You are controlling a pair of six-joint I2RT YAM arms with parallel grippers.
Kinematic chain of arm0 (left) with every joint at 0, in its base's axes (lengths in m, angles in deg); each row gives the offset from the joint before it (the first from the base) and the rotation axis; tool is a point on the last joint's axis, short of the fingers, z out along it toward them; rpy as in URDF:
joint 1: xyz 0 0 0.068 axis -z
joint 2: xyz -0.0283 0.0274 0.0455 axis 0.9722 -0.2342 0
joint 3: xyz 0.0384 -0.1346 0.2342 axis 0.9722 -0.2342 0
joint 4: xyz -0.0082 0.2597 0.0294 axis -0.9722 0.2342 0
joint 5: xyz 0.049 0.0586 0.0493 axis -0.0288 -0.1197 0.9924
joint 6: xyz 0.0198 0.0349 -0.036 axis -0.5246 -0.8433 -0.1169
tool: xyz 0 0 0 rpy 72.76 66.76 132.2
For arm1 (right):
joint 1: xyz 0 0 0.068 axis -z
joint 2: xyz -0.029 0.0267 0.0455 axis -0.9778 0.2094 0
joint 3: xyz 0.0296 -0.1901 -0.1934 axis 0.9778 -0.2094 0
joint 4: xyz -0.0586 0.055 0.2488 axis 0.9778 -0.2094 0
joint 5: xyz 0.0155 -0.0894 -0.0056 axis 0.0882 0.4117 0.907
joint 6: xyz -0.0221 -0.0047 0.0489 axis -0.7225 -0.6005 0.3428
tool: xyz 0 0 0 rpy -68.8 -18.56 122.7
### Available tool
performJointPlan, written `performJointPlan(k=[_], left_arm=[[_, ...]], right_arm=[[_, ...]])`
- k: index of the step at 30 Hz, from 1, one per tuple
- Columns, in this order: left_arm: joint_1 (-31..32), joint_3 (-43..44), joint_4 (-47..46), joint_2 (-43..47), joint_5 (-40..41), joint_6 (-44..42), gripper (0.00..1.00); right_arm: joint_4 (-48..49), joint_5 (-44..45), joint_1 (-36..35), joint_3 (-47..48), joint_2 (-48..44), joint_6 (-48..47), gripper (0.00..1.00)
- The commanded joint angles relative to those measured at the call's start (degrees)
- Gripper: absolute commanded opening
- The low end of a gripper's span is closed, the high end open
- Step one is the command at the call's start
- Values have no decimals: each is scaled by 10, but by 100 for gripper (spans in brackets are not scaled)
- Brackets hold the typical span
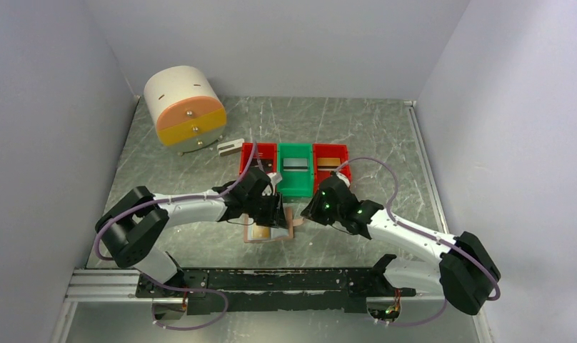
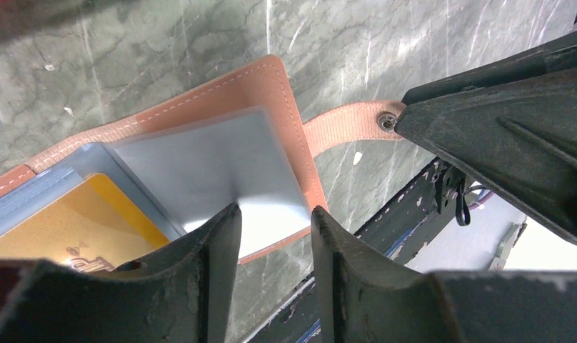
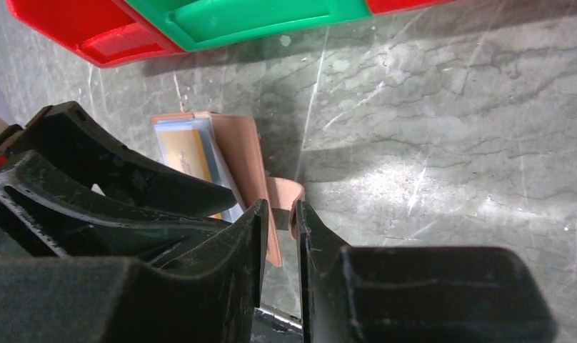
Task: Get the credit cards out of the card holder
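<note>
A grey-green, marble-veined table (image 1: 385, 136) sits between plain white walls (image 1: 286, 43). At its far left stands a round white drawer unit (image 1: 184, 107) with an orange and a yellow drawer front, and a small pale block (image 1: 231, 146) lies beside it. Mid-table are three bins in a row, red (image 1: 268, 147), green (image 1: 295, 189) and red (image 1: 331, 148); a pale grey card (image 1: 295, 164) lies in the green one and a gold-brown card (image 1: 330, 163) in the right red one. The wallet (image 2: 221, 93) lies open on the table near the front edge, beneath the left gripper. It is tan leather with pale stitching and clear bluish pockets, one holding a yellow-orange card (image 2: 78, 229). A greyish sleeve (image 2: 214, 164) lies on top, and the strap (image 2: 343, 123) sticks out sideways. The left gripper (image 2: 275, 214) hangs over the sleeve's near corner with its jaws roughly half apart and nothing clamped; whether it touches the sleeve I cannot tell. The right gripper (image 3: 280, 209) has its jaws only narrowly parted, with the strap's end in the slit against one finger.
</note>
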State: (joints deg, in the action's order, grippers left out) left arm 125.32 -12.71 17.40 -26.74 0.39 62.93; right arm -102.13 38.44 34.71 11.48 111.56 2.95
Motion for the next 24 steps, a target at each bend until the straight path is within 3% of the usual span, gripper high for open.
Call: performJointPlan(k=[1,7,10,14,16,20,24], left_arm=[[10,12,12,-3,19,-11,44],[20,11,31,0,38,-14,31],[21,3,29,7,39,-13,36],[24,-6,22,13,40,-8,44],[25,-9,22,12,39,-8,43],[26,-16,24,11,46,-7,36],[28,-14,25,14,48,-9,30]], right_arm=[[21,-20,4,16,1,2,24],[43,-47,3,38,17,-6,26],[37,-45,2,51,21,-15,38],[49,-58,2,56,35,-22,41],[63,-74,2,56,45,-25,38],[87,-101,2,45,75,-14,21],[122,-143,2,46,110,-21,17]])
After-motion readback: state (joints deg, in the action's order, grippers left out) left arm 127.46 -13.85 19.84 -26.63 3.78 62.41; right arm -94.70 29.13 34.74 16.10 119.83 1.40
